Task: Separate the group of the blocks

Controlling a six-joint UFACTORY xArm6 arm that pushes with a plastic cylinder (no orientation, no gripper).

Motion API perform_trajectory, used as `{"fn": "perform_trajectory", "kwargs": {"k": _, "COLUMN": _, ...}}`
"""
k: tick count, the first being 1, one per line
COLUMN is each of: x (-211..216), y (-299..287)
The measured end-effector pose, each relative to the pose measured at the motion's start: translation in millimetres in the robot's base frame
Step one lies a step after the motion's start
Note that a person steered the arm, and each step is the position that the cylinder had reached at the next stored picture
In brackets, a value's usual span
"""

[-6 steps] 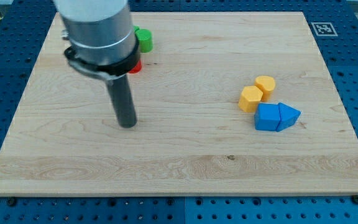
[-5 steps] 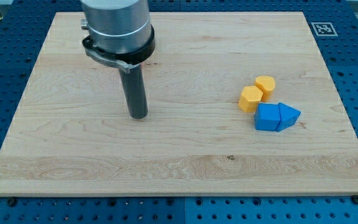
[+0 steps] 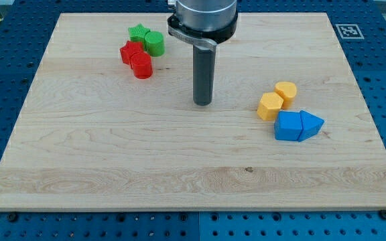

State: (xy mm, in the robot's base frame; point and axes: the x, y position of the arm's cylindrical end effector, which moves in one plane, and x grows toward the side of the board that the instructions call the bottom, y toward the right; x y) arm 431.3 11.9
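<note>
My tip (image 3: 202, 103) rests on the board near its middle, well left of a tight group at the view's right. That group holds a yellow heart-shaped block, a yellow hexagonal block (image 3: 270, 106), a blue cube (image 3: 287, 126) and a blue triangular block (image 3: 311, 123), all touching. A second group sits at the view's top left: a green star-shaped block (image 3: 138, 32), a green cylinder (image 3: 155, 43), a red star-shaped block (image 3: 131, 51) and a red cylinder (image 3: 142, 65).
The wooden board (image 3: 112, 154) lies on a blue perforated table. A black-and-white marker (image 3: 347, 30) is at the board's top right corner.
My tip has moved right, from the board's left part to its middle. The arm no longer hides the red and green blocks. No block has moved.
</note>
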Motion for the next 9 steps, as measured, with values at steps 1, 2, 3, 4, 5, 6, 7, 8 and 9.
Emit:
{"fn": "perform_trajectory", "kwargs": {"k": 1, "x": -40.1, "y": 0.0}}
{"fn": "perform_trajectory", "kwargs": {"k": 2, "x": -60.5, "y": 0.0}}
{"fn": "perform_trajectory", "kwargs": {"k": 3, "x": -67.5, "y": -1.4}}
{"fn": "perform_trajectory", "kwargs": {"k": 4, "x": -82.1, "y": -19.0}}
{"fn": "perform_trajectory", "kwargs": {"k": 5, "x": -83.2, "y": -37.6}}
{"fn": "perform_trajectory", "kwargs": {"k": 6, "x": -83.2, "y": -63.3}}
{"fn": "perform_trajectory", "kwargs": {"k": 7, "x": -83.4, "y": -94.7}}
{"fn": "perform_trajectory", "kwargs": {"k": 8, "x": -87.0, "y": -117.2}}
{"fn": "perform_trajectory", "kwargs": {"k": 9, "x": -102.7, "y": -132.5}}
